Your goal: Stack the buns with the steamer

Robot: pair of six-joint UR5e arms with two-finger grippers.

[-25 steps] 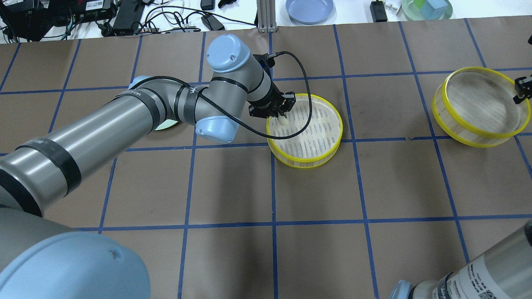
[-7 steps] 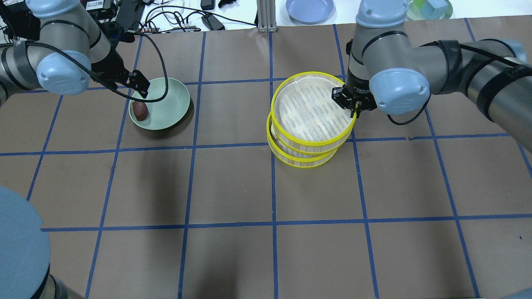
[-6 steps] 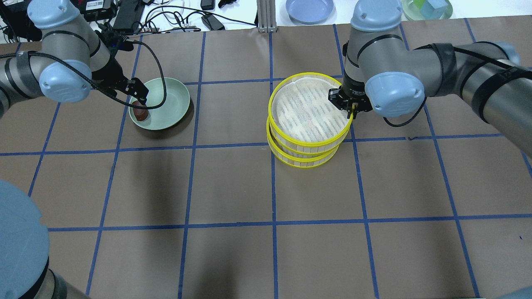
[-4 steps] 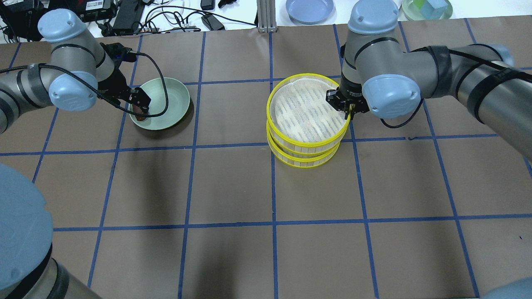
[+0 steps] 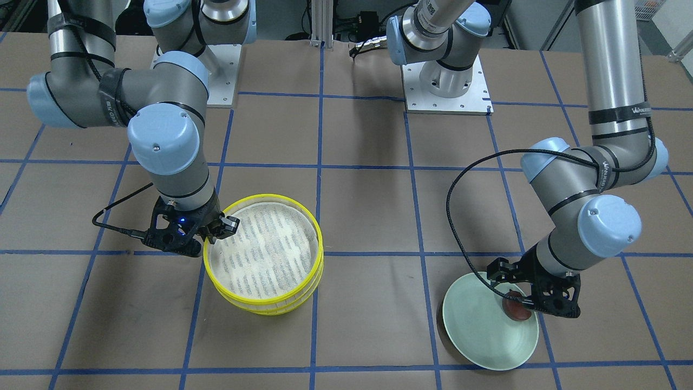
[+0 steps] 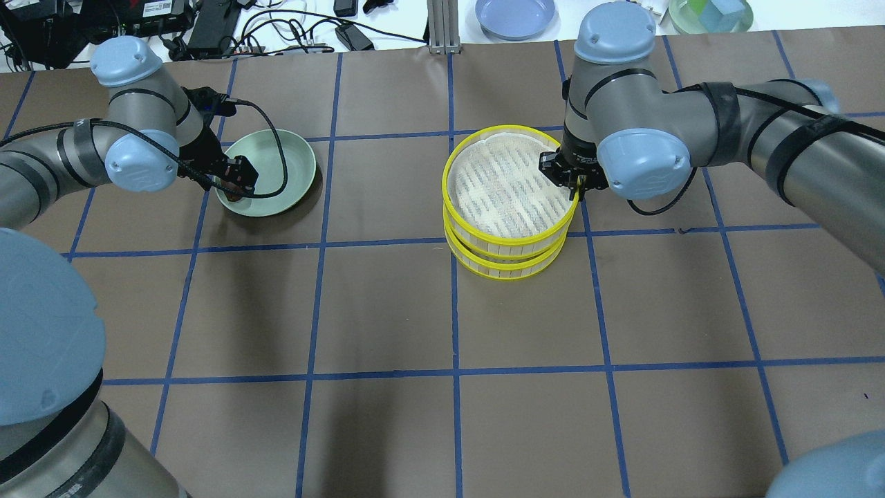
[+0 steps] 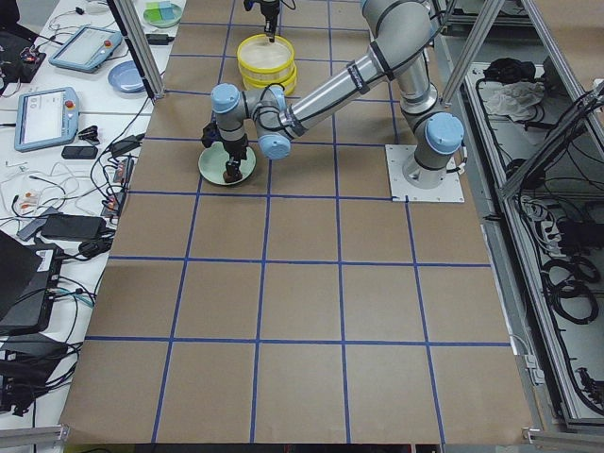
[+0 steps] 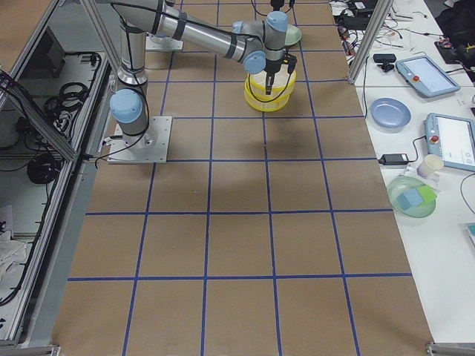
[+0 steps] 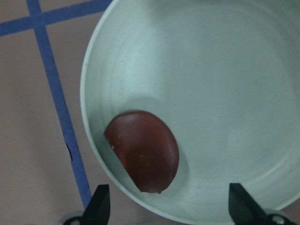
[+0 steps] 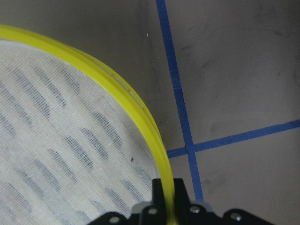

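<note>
On the plate (image 9: 211, 70), glossy reddish-brown bun (image 9: 143, 152) between left gripper's (image 9: 171, 208) spread fingers; right gripper (image 10: 165, 194) clamps steamer rim (image 10: 140, 108).

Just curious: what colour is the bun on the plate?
Dark reddish-brown bun; clearest in left wrist view.

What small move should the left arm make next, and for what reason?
Probably lower the left gripper a little and close it on the dark bun. In the left wrist view the jaws stand open on either side of the bun, which lies nearer one finger on the green plate and is not yet gripped.
</note>
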